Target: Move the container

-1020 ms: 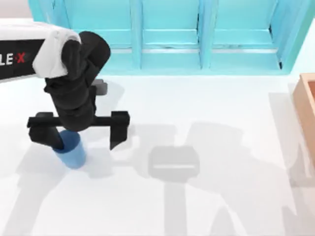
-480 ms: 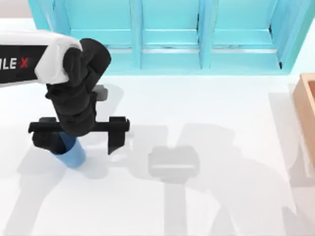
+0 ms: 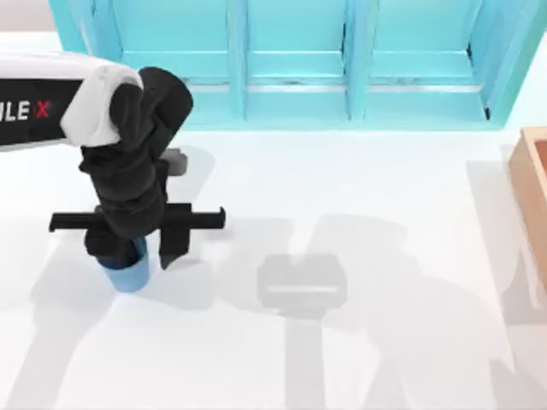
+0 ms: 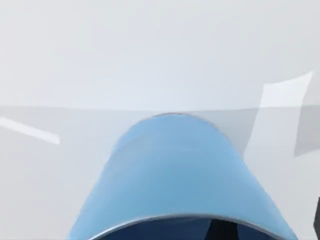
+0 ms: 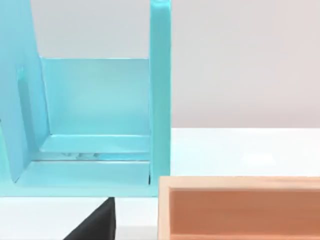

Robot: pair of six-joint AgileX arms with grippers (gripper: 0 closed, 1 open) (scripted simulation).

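Note:
The container is a small blue cup standing upright on the white table at the left. My left gripper comes down over it from above, its black fingers partly drawn in, with a gap still between the right finger and the cup. The cup's rim is hidden under the gripper in the top view. In the left wrist view the container sits very close, with its rim and dark inside just showing. My right arm is parked off to the right, and a black piece of my right gripper shows to the left of the wooden box.
A big turquoise shelf unit runs along the back of the table. A tan wooden box stands at the right edge, also seen as the wooden box beside the shelf unit. Bare white tabletop lies between cup and box.
The left gripper's fingers have partly closed from wide apart around the cup. The cup's top has shifted a little to the right.

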